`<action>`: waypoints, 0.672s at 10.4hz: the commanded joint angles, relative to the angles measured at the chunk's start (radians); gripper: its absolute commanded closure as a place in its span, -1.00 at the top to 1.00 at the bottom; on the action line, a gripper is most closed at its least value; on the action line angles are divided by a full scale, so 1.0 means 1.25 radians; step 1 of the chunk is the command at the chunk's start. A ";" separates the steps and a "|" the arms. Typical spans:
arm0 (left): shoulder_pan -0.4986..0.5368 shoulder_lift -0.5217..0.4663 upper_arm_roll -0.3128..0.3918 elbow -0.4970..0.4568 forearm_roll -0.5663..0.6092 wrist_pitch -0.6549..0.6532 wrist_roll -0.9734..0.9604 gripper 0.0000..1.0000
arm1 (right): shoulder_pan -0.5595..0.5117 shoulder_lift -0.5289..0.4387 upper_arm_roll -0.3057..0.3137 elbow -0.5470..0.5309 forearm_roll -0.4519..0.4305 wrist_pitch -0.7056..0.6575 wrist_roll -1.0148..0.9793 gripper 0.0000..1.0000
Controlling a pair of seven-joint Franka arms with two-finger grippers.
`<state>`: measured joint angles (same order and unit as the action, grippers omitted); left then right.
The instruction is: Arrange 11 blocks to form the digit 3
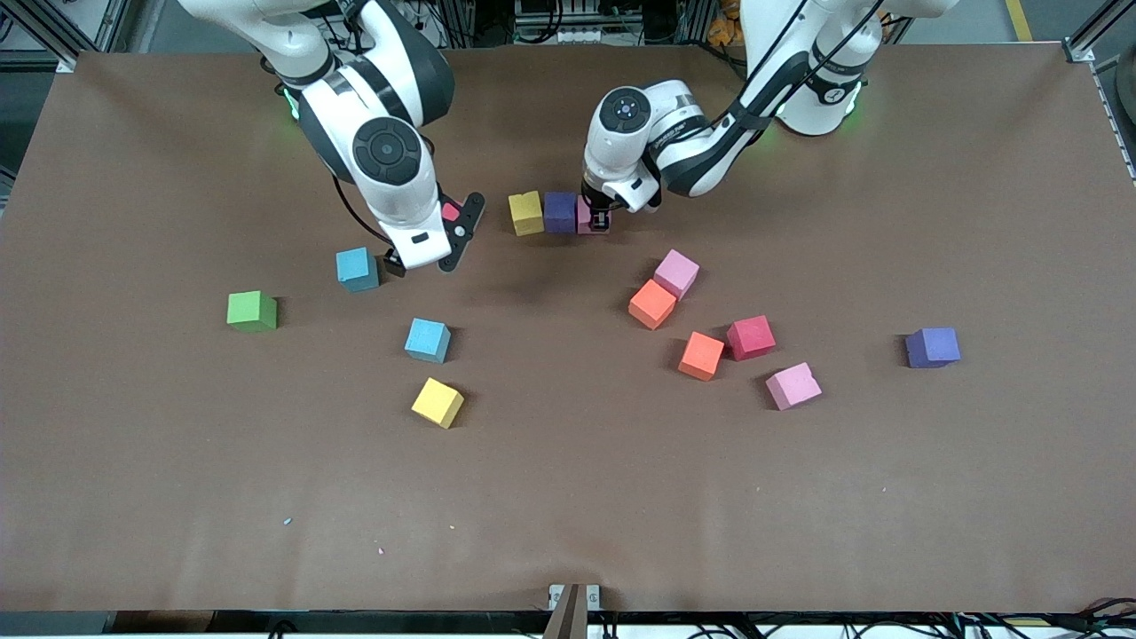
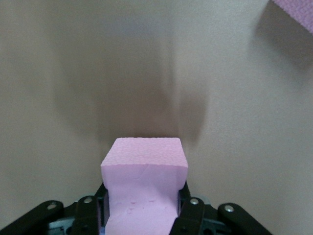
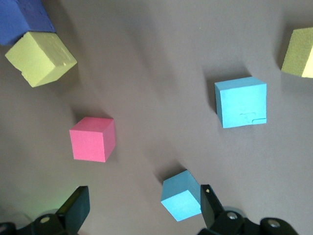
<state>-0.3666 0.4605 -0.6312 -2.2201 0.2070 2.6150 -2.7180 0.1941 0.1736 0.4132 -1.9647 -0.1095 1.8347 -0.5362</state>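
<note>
- We see the left gripper (image 1: 600,216) down at the worktop (image 1: 568,497), its jaws clamped on a pink block (image 2: 144,176) that ends a short row.
- That row runs yellow block (image 1: 525,213), purple block (image 1: 560,211), then the held pink one, touching side by side.
- The right gripper (image 1: 424,257) hangs with jaws wide and holding nothing, just beside a light blue block (image 1: 358,269); a red block (image 3: 93,139) lies under it.
- We count loose blocks nearer the front camera: a second light blue block (image 1: 428,340), another yellow block (image 1: 437,402), two orange, two pink, one red and one purple.
- A green cube (image 1: 252,311) sits toward the right arm's end.
</note>
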 commanded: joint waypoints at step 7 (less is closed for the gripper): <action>-0.016 0.024 -0.001 0.021 0.031 0.005 -0.078 -1.00 | 0.019 -0.074 -0.031 -0.166 0.089 0.113 0.004 1.00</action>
<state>-0.3719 0.4738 -0.6316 -2.2115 0.2070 2.6154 -2.7247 0.2107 0.1669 0.3759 -2.0370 -0.0401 1.8911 -0.5371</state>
